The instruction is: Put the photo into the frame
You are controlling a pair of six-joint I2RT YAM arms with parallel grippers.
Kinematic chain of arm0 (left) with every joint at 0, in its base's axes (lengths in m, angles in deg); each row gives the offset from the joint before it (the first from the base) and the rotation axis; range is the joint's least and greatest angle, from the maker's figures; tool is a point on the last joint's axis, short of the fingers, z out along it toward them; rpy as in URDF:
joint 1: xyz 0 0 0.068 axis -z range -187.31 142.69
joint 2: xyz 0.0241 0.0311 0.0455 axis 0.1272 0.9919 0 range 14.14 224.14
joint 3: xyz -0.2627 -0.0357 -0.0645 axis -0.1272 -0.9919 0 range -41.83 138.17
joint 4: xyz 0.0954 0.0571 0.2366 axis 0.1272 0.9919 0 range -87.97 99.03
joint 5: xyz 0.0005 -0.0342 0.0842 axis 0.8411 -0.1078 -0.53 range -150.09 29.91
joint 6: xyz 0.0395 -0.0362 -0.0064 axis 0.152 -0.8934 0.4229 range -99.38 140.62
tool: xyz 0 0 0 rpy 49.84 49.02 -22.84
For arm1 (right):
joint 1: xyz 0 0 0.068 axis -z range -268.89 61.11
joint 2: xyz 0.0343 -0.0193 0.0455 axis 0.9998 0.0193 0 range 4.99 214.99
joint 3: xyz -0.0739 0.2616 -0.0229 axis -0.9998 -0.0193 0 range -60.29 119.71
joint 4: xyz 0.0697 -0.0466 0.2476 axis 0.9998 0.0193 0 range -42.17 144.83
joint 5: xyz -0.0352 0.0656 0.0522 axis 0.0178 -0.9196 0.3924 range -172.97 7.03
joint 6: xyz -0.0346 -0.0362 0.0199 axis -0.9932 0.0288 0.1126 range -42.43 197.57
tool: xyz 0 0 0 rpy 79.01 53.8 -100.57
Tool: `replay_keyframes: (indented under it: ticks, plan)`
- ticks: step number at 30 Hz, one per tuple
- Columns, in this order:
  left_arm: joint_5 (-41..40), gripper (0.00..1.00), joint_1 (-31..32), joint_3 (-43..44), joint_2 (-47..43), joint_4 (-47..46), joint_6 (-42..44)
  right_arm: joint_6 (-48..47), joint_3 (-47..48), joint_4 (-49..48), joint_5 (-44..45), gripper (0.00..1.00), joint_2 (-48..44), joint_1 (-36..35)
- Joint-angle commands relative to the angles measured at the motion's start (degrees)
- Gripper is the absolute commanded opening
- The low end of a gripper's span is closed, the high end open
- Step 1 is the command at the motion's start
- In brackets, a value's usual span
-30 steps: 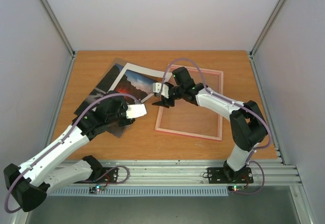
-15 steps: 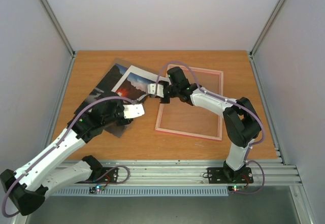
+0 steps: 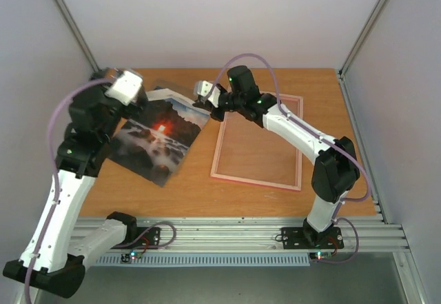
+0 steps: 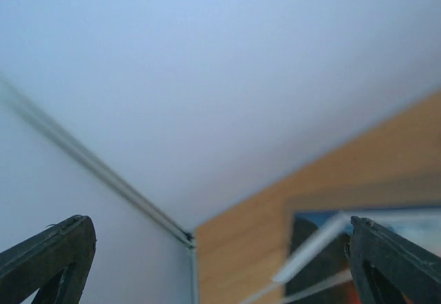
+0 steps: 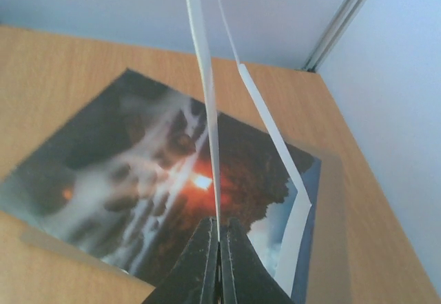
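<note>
The wooden table [image 3: 193, 197] carries the pink frame [image 3: 255, 182] lying flat toward the right. Just to its left is the photo [image 3: 155, 142], picture side up. The far corner of a loose white mat on top of it, near the frame, is lifted off the photo, where the right gripper [image 5: 218, 225] pinches the thin white edge. The left gripper [image 4: 217, 219] hangs high over the far left corner, jaws spread wide and holding nothing.

Dark seascape photo [image 3: 155, 142], red-orange sun, loose white mat; pink frame [image 3: 255, 182]
</note>
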Motion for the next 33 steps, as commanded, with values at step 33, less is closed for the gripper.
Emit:
replay_keyframes:
  ticks: [33]
  plan:
    - [9.87, 0.99, -11.02, 12.41, 14.44, 2.38, -16.88, 49.84, -2.33, 26.63, -12.25, 0.01, 2.62, 29.43]
